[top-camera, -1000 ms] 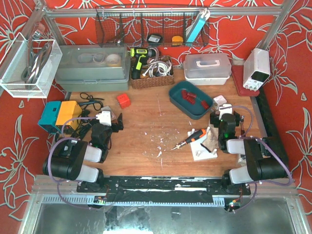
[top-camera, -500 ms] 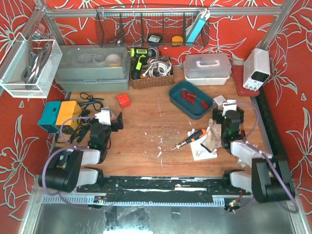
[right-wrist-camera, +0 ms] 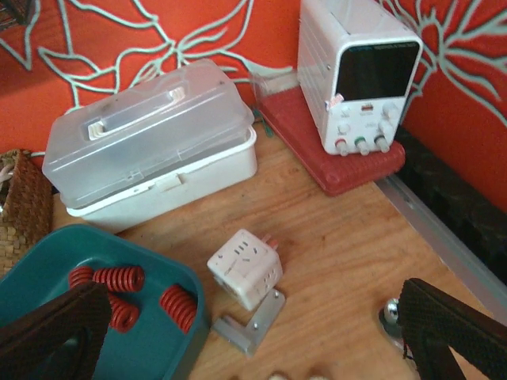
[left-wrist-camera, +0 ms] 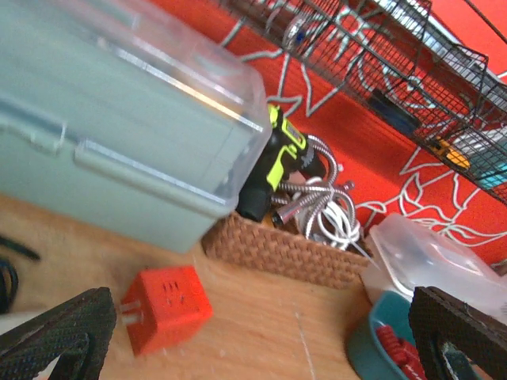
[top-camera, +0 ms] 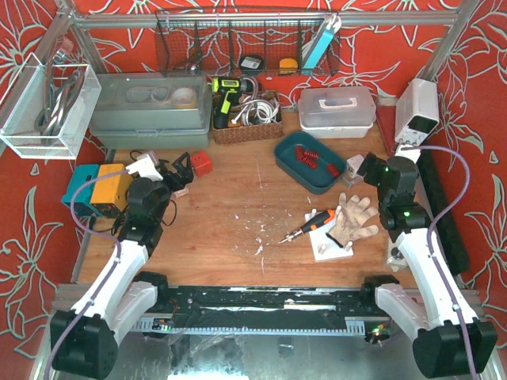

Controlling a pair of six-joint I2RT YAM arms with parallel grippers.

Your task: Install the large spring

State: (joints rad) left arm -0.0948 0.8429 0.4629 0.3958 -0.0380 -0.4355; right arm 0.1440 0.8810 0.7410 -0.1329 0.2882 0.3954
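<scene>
1. Red springs (right-wrist-camera: 119,279) lie loose in a teal tray (top-camera: 289,162), which sits at about 1 o'clock from the bench (top-camera: 238,198) centre in the overhead view. I cannot tell which of them is the large one.
2. The right claw (right-wrist-camera: 245,340) is spread wide and holds nothing. It hangs over the bench at roughly 3 o'clock, with the tray at its 10 o'clock.
3. A white cube adapter (right-wrist-camera: 244,267) rests just beside the tray's right rim, with a small metal bracket (right-wrist-camera: 249,326) touching it at 6 o'clock.
4. The left claw (left-wrist-camera: 261,348) is also spread wide and empty, out at 9 o'clock on the bench.
5. An orange cube (left-wrist-camera: 166,309) lies on the wood near the left claw's left finger.
6. A screwdriver (top-camera: 313,223) and a glove (top-camera: 354,218) lie near 4 o'clock.
</scene>
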